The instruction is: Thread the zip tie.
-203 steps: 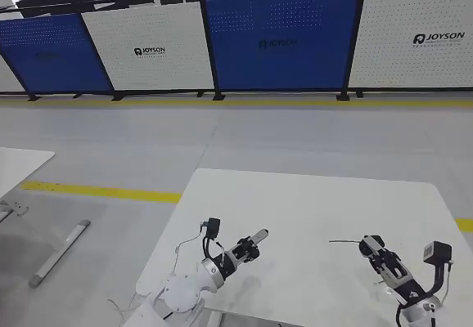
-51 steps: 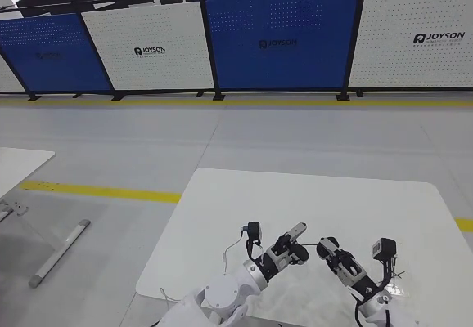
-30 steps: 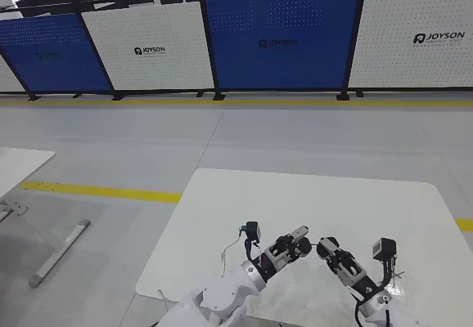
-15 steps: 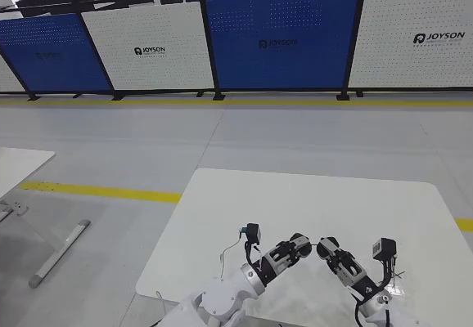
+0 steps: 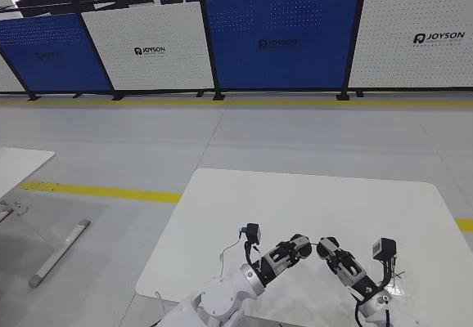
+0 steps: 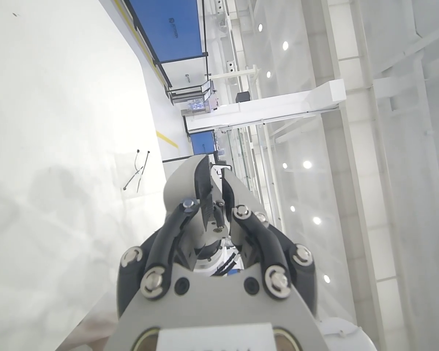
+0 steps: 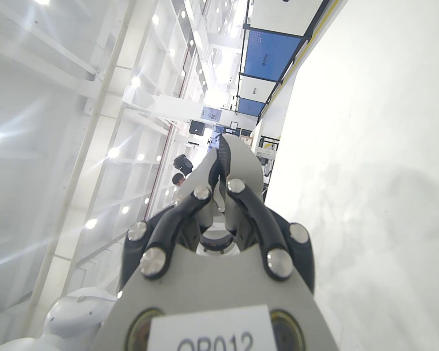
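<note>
My two grippers meet tip to tip above the front middle of the white table (image 5: 318, 196). The right gripper (image 5: 326, 244) is shut, its pads pressed together in the right wrist view (image 7: 220, 147). A thin black zip tie (image 5: 314, 239) shows as a short dark line running from it toward the left gripper (image 5: 301, 242). In the left wrist view the left gripper (image 6: 214, 169) has a narrow gap between its fingers. I cannot make out the tie inside that gap.
Two or three spare black zip ties (image 6: 137, 171) lie loose on the table beyond the left gripper, near the table's edge. The tabletop stretches bare behind the grippers. The table's front edge is close below both arms.
Since the earliest frame both arms have come together at the table's front middle. Over the last second the left gripper's fingers closed to a narrow gap; the right gripper held still.
</note>
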Robot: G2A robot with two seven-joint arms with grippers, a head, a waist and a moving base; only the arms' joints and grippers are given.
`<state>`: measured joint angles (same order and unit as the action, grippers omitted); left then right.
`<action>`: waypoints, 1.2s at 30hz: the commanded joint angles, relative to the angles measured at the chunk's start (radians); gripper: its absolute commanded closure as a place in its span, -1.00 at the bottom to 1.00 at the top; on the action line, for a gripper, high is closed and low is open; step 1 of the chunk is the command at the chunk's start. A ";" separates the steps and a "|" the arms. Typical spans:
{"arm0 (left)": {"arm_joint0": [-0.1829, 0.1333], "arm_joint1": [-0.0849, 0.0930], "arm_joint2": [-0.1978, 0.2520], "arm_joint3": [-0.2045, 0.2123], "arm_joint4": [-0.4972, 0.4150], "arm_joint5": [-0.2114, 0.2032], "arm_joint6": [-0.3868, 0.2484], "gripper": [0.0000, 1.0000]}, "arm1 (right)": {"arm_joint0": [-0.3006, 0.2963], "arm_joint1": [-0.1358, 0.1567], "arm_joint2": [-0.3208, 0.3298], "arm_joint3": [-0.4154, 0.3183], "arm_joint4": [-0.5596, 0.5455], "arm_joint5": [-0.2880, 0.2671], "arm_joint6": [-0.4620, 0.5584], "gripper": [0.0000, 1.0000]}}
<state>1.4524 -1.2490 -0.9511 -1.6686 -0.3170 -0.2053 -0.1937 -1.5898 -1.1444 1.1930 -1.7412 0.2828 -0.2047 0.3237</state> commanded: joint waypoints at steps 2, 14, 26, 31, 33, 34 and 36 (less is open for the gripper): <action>0.003 0.001 -0.003 -0.003 0.006 -0.001 -0.007 0.80 | 0.000 0.000 0.000 0.000 0.000 0.000 0.000 1.00; 0.008 0.004 -0.005 -0.005 0.029 0.007 -0.017 0.98 | 0.000 0.000 0.000 0.000 0.000 0.000 0.000 1.00; 0.005 0.003 -0.004 -0.001 0.018 0.006 -0.024 1.00 | 0.000 0.000 0.000 0.000 0.000 0.000 0.000 1.00; 0.005 0.002 -0.004 -0.001 0.012 0.006 -0.022 1.00 | 0.000 0.000 0.000 -0.001 -0.001 0.002 -0.003 1.00; 0.004 0.002 -0.004 -0.001 0.009 0.005 -0.022 1.00 | 0.000 -0.002 -0.002 -0.003 -0.004 0.005 -0.006 1.00; 0.004 0.002 -0.004 -0.001 0.009 0.005 -0.021 1.00 | 0.000 -0.002 -0.002 -0.004 -0.005 0.005 -0.004 1.00; 0.003 0.002 -0.004 -0.001 0.007 0.004 -0.020 1.00 | -0.002 -0.003 0.000 -0.005 -0.005 0.004 0.002 1.00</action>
<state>1.4556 -1.2472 -0.9548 -1.6692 -0.3088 -0.2009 -0.2143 -1.5907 -1.1469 1.1912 -1.7456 0.2771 -0.1993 0.3220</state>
